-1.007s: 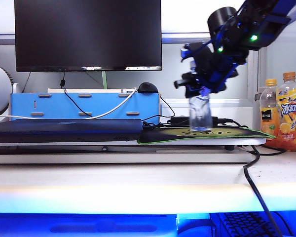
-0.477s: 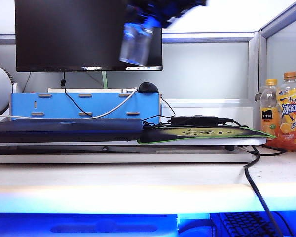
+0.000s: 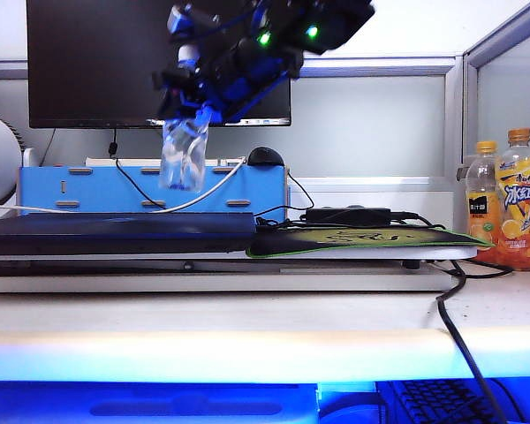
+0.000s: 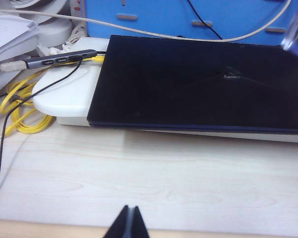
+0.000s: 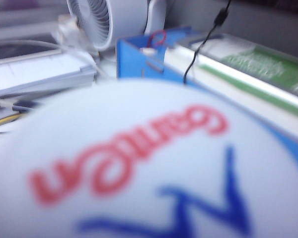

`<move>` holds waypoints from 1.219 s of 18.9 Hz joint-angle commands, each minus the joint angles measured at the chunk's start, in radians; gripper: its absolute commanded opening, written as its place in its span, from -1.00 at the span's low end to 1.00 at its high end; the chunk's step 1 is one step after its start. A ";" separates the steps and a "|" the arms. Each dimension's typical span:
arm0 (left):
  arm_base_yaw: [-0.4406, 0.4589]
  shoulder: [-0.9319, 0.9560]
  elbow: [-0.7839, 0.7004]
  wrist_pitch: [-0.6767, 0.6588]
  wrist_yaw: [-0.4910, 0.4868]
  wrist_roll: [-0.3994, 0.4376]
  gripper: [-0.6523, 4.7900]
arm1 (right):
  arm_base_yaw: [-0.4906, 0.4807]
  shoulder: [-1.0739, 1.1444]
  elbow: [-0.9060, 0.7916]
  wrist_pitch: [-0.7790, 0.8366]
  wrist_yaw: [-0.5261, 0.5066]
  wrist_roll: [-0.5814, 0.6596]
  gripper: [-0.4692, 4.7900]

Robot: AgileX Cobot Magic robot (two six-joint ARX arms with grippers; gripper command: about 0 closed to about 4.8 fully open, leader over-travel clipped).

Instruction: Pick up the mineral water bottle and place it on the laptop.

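Clear mineral water bottle [image 3: 184,159] airborne above closed dark laptop [image 3: 115,232].

The mineral water bottle [image 3: 185,157] is clear, its white cap printed in red and blue. The laptop [image 4: 203,87] is dark navy-black. The mouse mat [image 3: 362,238] is dark, green-edged, with a yellow pattern. 2 drink bottles [image 3: 509,199] have orange-yellow labels.
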 commanded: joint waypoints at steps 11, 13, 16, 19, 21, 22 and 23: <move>0.000 -0.002 0.000 0.001 0.003 0.001 -0.77 | 0.031 0.050 0.052 -0.041 0.032 0.008 -0.82; 0.000 -0.002 0.000 0.001 0.003 0.001 -0.77 | 0.031 0.056 0.052 -0.070 0.033 -0.003 -0.82; 0.000 -0.002 0.000 0.001 0.003 0.001 -0.77 | 0.031 0.056 0.053 -0.079 0.035 -0.015 -0.69; 0.000 -0.002 0.000 0.001 0.003 0.001 -0.77 | 0.030 0.056 0.077 -0.080 0.033 -0.017 1.00; 0.000 -0.002 0.000 0.001 0.003 0.002 -0.77 | 0.031 0.056 0.095 -0.081 0.032 -0.018 1.00; 0.000 -0.002 0.000 0.001 0.003 0.001 -0.77 | 0.031 0.056 0.105 -0.082 0.032 -0.018 1.00; 0.000 -0.002 0.000 0.001 0.003 0.002 -0.77 | 0.031 0.056 0.113 -0.082 0.033 -0.019 1.00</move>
